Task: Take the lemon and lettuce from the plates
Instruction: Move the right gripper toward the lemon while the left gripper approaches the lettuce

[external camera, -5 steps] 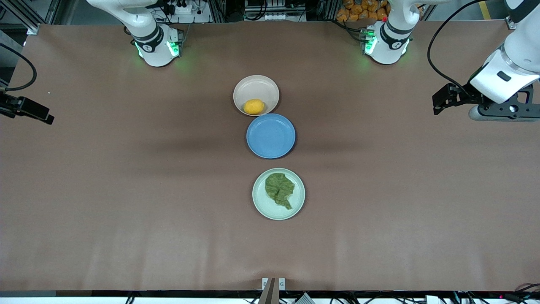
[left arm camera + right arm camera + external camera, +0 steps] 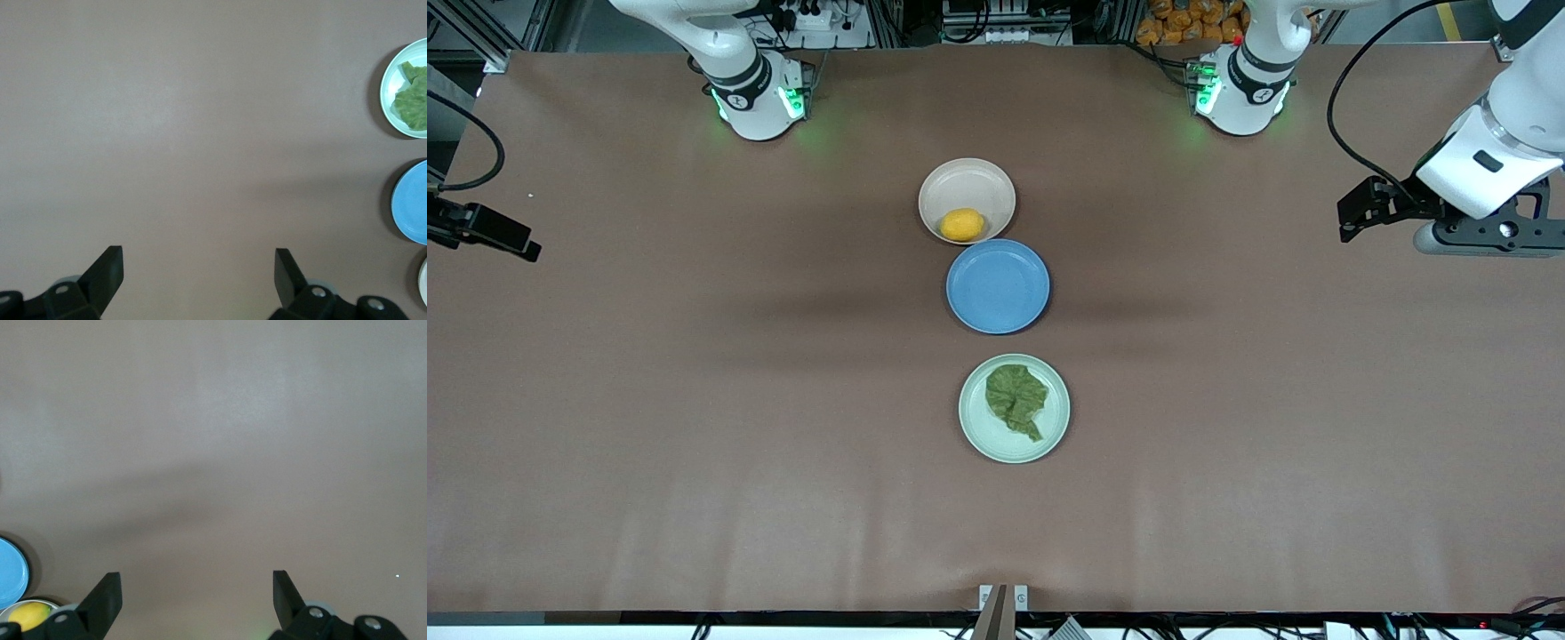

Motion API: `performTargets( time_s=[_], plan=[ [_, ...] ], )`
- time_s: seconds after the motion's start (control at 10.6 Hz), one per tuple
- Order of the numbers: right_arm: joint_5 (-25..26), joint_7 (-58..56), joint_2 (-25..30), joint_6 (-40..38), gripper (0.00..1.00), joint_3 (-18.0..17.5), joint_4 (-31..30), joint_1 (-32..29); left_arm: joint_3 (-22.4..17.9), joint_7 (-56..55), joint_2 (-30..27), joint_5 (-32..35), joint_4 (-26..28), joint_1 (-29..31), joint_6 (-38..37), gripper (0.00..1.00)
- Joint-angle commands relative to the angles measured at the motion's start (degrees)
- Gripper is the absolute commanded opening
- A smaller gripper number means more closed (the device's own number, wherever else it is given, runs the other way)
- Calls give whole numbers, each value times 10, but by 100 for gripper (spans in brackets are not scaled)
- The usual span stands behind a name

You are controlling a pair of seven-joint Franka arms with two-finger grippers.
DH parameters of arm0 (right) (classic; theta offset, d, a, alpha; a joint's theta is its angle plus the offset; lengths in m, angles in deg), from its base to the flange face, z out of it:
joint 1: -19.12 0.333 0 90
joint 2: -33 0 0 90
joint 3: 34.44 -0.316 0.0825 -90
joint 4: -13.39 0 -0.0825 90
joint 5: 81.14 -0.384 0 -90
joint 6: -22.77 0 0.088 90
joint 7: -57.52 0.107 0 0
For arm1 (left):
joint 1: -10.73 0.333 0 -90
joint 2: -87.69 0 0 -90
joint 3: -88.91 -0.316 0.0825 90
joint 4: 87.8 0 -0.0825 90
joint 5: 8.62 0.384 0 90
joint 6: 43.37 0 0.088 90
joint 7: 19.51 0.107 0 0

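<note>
The lemon (image 2: 962, 224), firm and likely slick, sits on the beige plate (image 2: 967, 182): pinch its middle. The limp lettuce (image 2: 1015, 397) lies on the mint plate (image 2: 1050, 428) nearer the camera: pinch an edge. Left gripper (image 2: 199, 268) and right gripper (image 2: 197, 589), fingers wide, hang over the worktop's (image 2: 694, 400) ends.

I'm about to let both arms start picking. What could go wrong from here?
The lemon sits at the beige plate's edge, next to the blue plate; a nudge might roll it off, or an open hand may bump the blue rim. The lettuce lies flat on the green plate, so fingers may scrape the plate. The left hand and right hand wait open at the table's ends.
</note>
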Motion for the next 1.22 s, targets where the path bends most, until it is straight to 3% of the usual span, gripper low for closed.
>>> performTargets(
  time_s=[0.0, 0.28, 0.47, 0.66, 0.85, 1.13],
  plan=[
    [-4, -5, 15, 0, 100, -5, -14, -5, 0, 9, 13, -14, -19, -3, -11, 100],
    [-8, -17, 14, 1, 100, -6, -15, -2, 2, 16, 57, -13, -49, -5, -11, 100],
    [-53, -21, 9, 1, 100, -5, -18, -2, 7, 12, 99, -4, -84, -23, -10, 100],
    [-62, -21, 8, 8, 100, -7, -38, 11, 8, 7, 119, 0, -102, -33, 0, 100],
    [-62, -20, 9, 36, 100, -7, -74, 33, 16, 2, 160, -6, -104, -45, 52, 100],
    [-62, -4, 11, 88, 100, -7, -131, 72, 19, -95, 232, -2, -111, -81, 134, 100]
  ],
)
